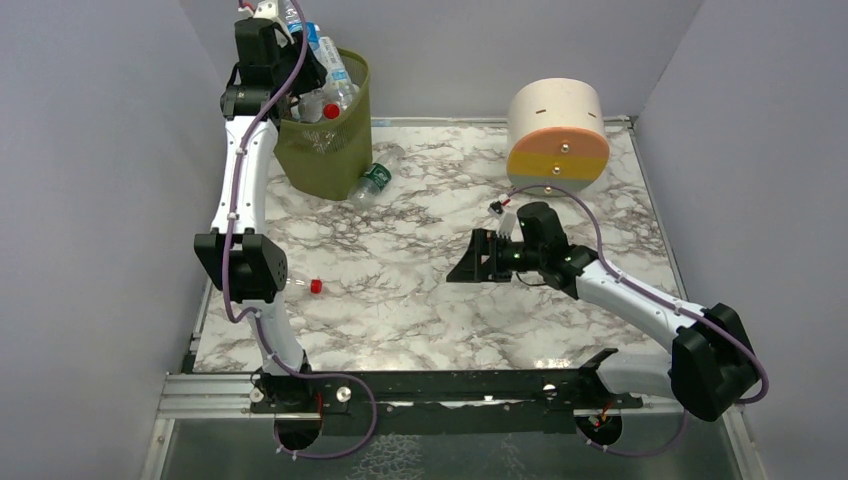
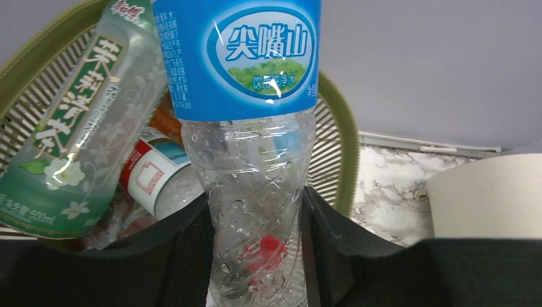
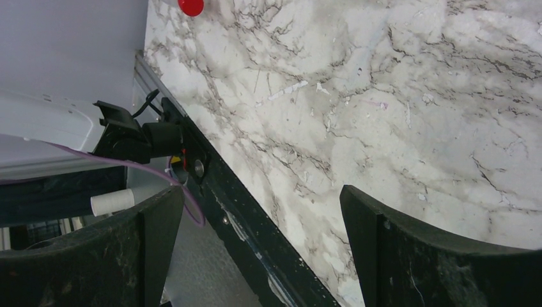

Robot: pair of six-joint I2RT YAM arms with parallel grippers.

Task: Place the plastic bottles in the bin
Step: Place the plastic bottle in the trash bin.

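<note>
The olive-green mesh bin (image 1: 330, 140) stands at the back left with several bottles inside. My left gripper (image 1: 285, 70) is above its rim, shut on a clear bottle with a blue label (image 2: 255, 115); its clear body sits between my fingers (image 2: 182, 256). In the bin I see a green-labelled bottle (image 2: 70, 128) and a red-and-white one (image 2: 150, 176). One green-labelled bottle (image 1: 372, 180) lies on the table against the bin's right side. My right gripper (image 1: 468, 262) is open and empty over the middle of the table.
A cream cylinder with orange, yellow and grey bands (image 1: 556, 130) stands at the back right. A small red cap (image 1: 316, 287) lies near the left arm, also in the right wrist view (image 3: 190, 6). Grey walls enclose three sides; a black rail (image 3: 255, 236) runs along the front.
</note>
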